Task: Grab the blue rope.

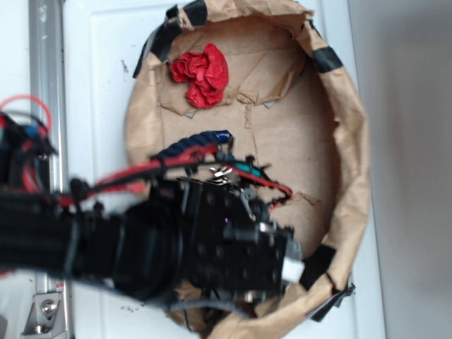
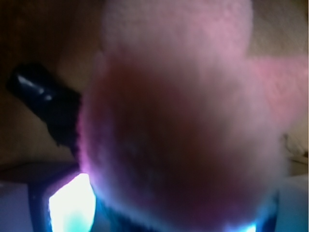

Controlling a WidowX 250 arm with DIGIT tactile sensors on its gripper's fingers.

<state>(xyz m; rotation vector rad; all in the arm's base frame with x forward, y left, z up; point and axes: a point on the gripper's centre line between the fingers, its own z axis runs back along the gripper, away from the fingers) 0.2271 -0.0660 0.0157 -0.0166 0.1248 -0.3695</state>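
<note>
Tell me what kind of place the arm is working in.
Probably a lab-style test setup, not a home: a taped brown paper-lined basin on a white surface holds loose props, a red cloth and the blue rope, with a metal rail alongside.

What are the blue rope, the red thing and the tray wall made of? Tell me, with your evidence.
Blue rope: twisted fibre strands, probably synthetic; the end looks glossy, as if taped.
Red thing: crumpled, matte, with soft folds; likely cloth or tissue.
Tray wall: creased brown paper patched with black tape, matte.
</note>
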